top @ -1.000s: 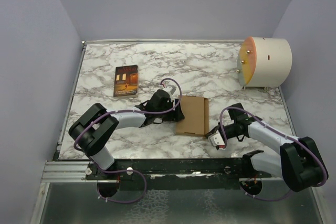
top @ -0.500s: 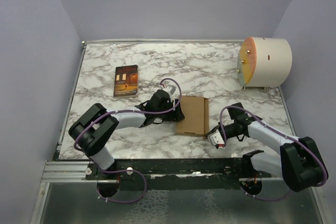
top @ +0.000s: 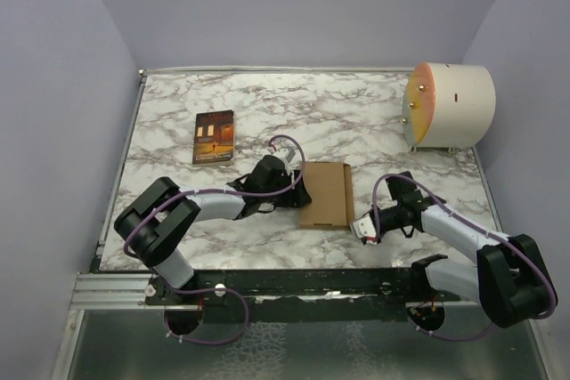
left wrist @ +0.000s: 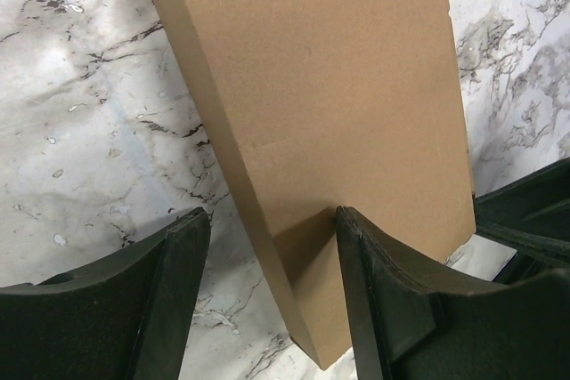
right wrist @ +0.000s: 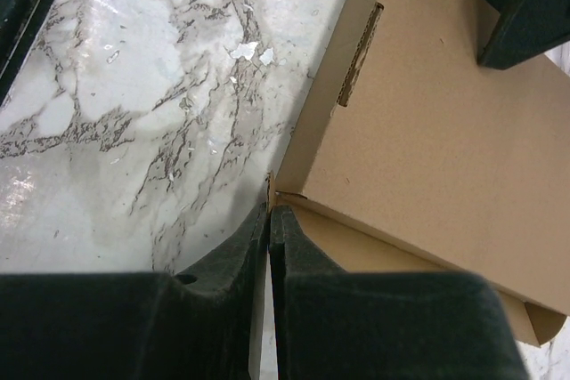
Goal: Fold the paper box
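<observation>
While the paper box [top: 326,194] runs near-to-far, left hand [left wrist: 272,215] gapes astride its edge; right hand [right wrist: 269,208] seemingly pinches its corner.

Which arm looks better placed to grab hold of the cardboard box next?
Left, probably. The left end effector stands open astride the paper box at its left edge, one finger over the lid, so it need only close. The right end effector is shut, its tips just meeting the box's near corner.

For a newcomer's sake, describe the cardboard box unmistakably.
On the marble table, look toward the near edge, about midway across. The box sits there, shallow and plain brown cardboard, unlike the dark book further left and the cream drum in the far right corner.
</observation>
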Tool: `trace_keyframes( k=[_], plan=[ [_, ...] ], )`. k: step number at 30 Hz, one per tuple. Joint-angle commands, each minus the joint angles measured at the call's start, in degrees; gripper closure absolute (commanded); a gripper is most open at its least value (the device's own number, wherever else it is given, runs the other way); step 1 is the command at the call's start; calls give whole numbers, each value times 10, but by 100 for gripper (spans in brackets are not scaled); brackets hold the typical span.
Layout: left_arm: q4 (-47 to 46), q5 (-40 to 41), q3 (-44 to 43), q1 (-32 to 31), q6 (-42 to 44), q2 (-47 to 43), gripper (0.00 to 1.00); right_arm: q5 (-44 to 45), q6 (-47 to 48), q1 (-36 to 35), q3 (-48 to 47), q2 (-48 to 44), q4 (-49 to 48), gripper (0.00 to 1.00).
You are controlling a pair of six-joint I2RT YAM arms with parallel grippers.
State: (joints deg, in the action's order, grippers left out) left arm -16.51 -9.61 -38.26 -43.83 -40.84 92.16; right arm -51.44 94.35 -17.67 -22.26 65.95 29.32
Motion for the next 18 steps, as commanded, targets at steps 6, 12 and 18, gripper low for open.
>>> trace_keyframes(
  k=[6, 12, 18],
  plan=[
    [34, 5, 19, 1, -6, -1, 39, 28, -59, -3, -15, -10, -29, 93],
    [33, 4, 20, 3, -7, 2, 39, 41, -72, -3, -21, -1, -29, 90],
    [32, 0, 12, 3, -10, 6, 40, 31, -51, -3, -19, -7, -14, 85]
  ],
)
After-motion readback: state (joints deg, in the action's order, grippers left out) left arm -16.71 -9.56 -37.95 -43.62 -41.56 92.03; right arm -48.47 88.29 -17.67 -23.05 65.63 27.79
